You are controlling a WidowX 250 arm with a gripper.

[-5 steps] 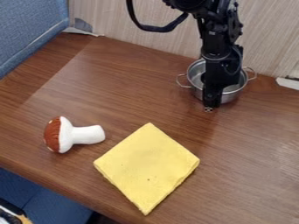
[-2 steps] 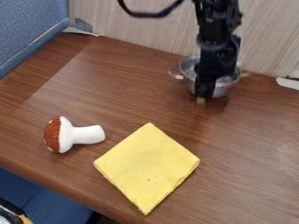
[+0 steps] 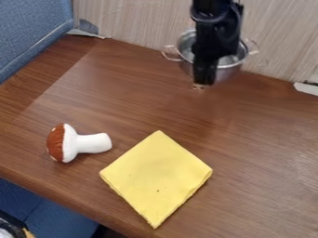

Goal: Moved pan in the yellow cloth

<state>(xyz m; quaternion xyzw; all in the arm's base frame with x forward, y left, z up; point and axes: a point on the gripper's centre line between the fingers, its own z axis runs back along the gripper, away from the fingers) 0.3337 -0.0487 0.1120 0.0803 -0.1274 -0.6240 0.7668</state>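
A steel pot hangs from a black gripper near the back of a brown wood-grain table, apart from the folded yellow cloth in front. The fingers appear closed up on the pot's near wall, parted only by the thin metal. With the hold on one side, the pot could swivel, tip or slip. Lowered off-center, it could settle half on the cloth and tilt; dragged in too low, it could bunch the fabric. A swing wide could knock the plush mushroom lying left of the cloth. A pale wood-grain wall rises behind, beside a blue fabric partition.
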